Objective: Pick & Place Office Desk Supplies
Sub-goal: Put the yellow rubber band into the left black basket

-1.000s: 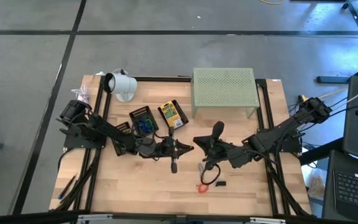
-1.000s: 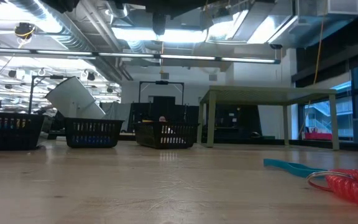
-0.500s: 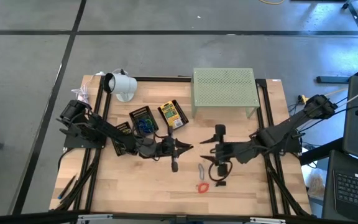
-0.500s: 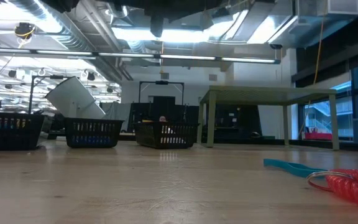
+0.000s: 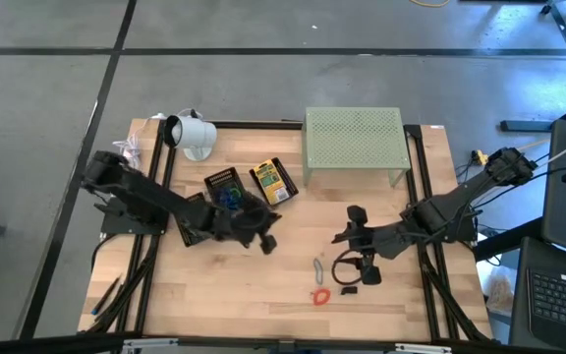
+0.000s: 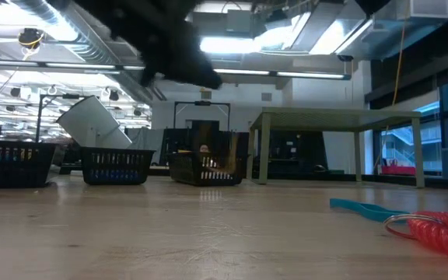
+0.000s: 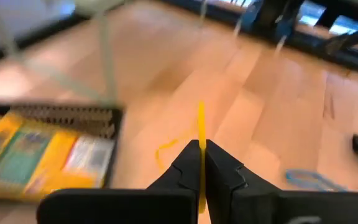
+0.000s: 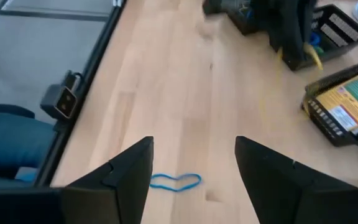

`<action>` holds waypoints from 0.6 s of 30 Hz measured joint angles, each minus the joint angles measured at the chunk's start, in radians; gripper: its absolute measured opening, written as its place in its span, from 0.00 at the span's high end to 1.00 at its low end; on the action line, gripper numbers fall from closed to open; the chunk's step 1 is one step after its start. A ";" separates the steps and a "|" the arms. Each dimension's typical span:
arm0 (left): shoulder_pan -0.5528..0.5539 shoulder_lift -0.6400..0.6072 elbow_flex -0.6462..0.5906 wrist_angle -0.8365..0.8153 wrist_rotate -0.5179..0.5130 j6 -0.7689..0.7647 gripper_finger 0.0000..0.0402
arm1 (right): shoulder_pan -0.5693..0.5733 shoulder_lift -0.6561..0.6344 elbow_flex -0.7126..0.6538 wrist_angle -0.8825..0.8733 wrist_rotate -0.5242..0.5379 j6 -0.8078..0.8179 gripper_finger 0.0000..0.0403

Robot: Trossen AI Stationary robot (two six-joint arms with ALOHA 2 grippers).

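Yellow rubber band (image 7: 199, 134) sits clamped in the left pincer (image 7: 199, 163); right pincer (image 8: 194, 163) gapes.

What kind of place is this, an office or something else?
Probably a robotics lab or workshop, not an office. A wooden table stands on a bare concrete floor marked with dark lines. In the low view, exposed ceiling ducts and long light fixtures show in the large room behind it.

The left gripper (image 5: 264, 239) reaches in from the worktop's left edge, its fingers (image 7: 188, 163) pressed together. The right gripper (image 5: 355, 246) extends from the worktop's right edge, fingers (image 8: 120, 177) spread wide.
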State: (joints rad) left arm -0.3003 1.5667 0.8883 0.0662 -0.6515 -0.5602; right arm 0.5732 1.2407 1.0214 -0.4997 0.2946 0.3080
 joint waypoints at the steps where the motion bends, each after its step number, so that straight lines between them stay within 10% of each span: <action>1: 0.002 -0.042 0.000 -0.075 0.012 -0.041 0.99 | 0.000 0.000 0.000 -0.006 0.001 -0.001 0.44; 18: -0.021 -0.553 0.001 -1.193 0.411 -0.873 0.99 | 0.000 0.001 0.000 -0.022 0.012 -0.009 0.47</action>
State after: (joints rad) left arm -0.3217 1.0134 0.8894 -1.1265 -0.2405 -1.4330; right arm 0.5732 1.2415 1.0214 -0.5213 0.3061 0.2993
